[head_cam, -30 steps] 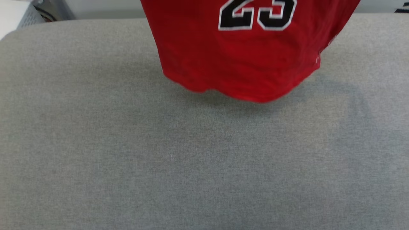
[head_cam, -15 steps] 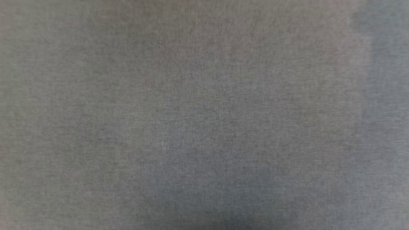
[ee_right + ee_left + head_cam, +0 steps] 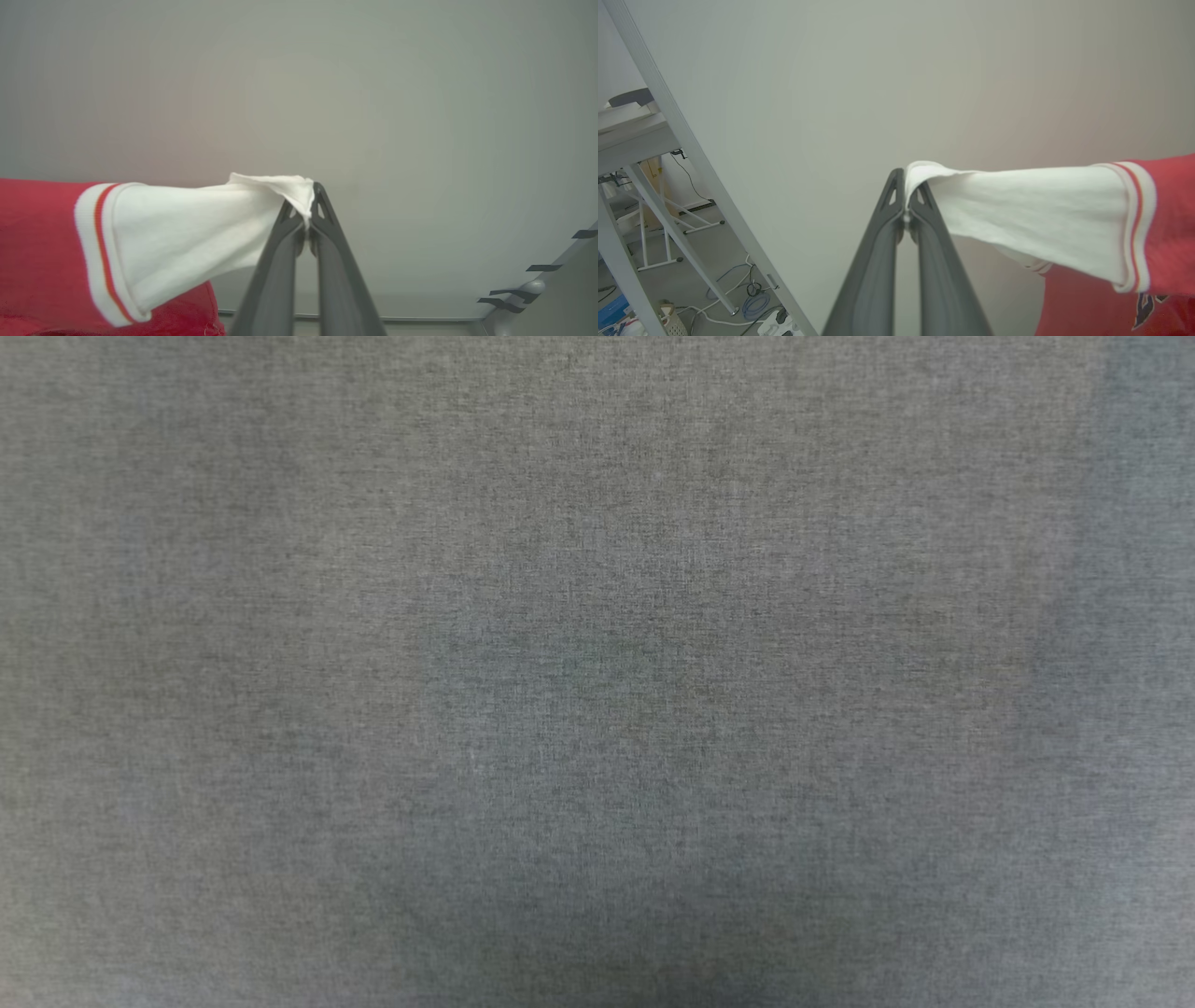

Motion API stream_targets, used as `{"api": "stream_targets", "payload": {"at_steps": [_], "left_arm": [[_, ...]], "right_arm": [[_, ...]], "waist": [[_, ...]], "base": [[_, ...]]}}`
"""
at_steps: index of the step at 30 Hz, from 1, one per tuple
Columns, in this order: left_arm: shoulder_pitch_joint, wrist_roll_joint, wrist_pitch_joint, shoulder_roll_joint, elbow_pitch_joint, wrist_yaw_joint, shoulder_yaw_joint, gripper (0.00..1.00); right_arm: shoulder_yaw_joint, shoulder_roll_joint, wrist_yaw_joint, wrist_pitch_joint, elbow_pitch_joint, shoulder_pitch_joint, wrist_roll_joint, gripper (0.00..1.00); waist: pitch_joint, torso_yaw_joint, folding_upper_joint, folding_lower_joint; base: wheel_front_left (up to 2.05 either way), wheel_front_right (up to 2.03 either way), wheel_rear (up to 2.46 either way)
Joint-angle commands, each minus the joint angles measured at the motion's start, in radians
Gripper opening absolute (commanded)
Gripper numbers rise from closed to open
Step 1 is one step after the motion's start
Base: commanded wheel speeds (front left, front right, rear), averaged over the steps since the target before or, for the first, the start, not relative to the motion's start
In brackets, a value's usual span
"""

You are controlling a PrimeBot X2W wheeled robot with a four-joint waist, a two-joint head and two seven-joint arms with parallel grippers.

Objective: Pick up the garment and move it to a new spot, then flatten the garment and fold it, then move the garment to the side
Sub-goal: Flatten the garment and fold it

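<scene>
In the left wrist view a pale metal frame (image 3: 668,154) slants down the left side, above cables (image 3: 752,298) on the floor. At centre, the left gripper (image 3: 906,193) has its jaws pressed shut on the tip of a white sleeve (image 3: 1031,219). The sleeve stretches right to the red body of the garment (image 3: 1171,224).

In the right wrist view the red body sits at lower left. The other white sleeve (image 3: 187,238) runs to centre, where the right gripper (image 3: 303,205) has its jaws closed on the sleeve's tip.

Holding both sleeve ends apart probably lets the shirt hang spread, ready to lay flat.

A second ago the head view had the red hem and "23" over the grey worktop (image 3: 597,616). Now it looks close onto that grey cloth, so I judge the camera has tipped down.
</scene>
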Motion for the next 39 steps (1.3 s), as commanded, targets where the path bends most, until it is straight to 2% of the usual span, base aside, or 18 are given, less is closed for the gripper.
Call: {"api": "stream_targets", "payload": {"at_steps": [1, 9, 17, 22, 31, 36, 39], "left_arm": [[0.049, -0.014, -0.019, -0.007, 0.017, -0.005, -0.002, 0.00], [0.321, -0.073, -0.096, -0.049, 0.089, -0.007, -0.019, 0.00], [0.618, -0.143, -0.094, -0.089, 0.116, -0.001, -0.037, 0.00], [0.779, -0.194, -0.090, -0.108, 0.109, 0.021, -0.028, 0.00], [0.996, -0.253, 0.017, -0.078, 0.073, 0.025, -0.044, 0.00], [1.121, -0.295, 0.114, -0.050, 0.010, 0.023, -0.060, 0.00], [1.195, -0.317, 0.152, -0.031, -0.048, 0.039, -0.058, 0.00]], "right_arm": [[0.004, 0.005, -0.008, -0.015, 0.013, 0.046, 0.000, 0.00], [0.050, 0.000, -0.008, -0.016, 0.063, 0.289, 0.082, 0.00], [0.104, -0.021, -0.008, 0.054, 0.062, 0.575, 0.193, 0.00], [0.099, -0.026, -0.008, 0.108, 0.057, 0.715, 0.254, 0.00], [0.083, -0.064, -0.008, 0.176, 0.021, 0.898, 0.311, 0.00], [0.065, -0.093, -0.008, 0.267, -0.026, 1.012, 0.351, 0.00], [0.052, -0.112, -0.008, 0.326, -0.070, 1.088, 0.373, 0.00]], "waist": [[-0.031, -0.003, 0.0000, -0.0002], [-0.141, 0.004, 0.0000, -0.0002], [-0.290, 0.005, 0.0000, -0.0002], [-0.373, 0.006, 0.0000, -0.0002], [-0.523, 0.012, 0.0000, -0.0002], [-0.587, 0.016, 0.0000, -0.0002], [-0.616, 0.020, 0.0000, -0.0002]], "base": [[0.00, 0.00, 0.00], [0.00, 0.00, 0.00], [0.00, 0.00, 0.00], [0.00, 0.00, 0.00], [0.00, 0.00, 0.00], [0.00, 0.00, 0.00], [0.00, 0.00, 0.00]]}}
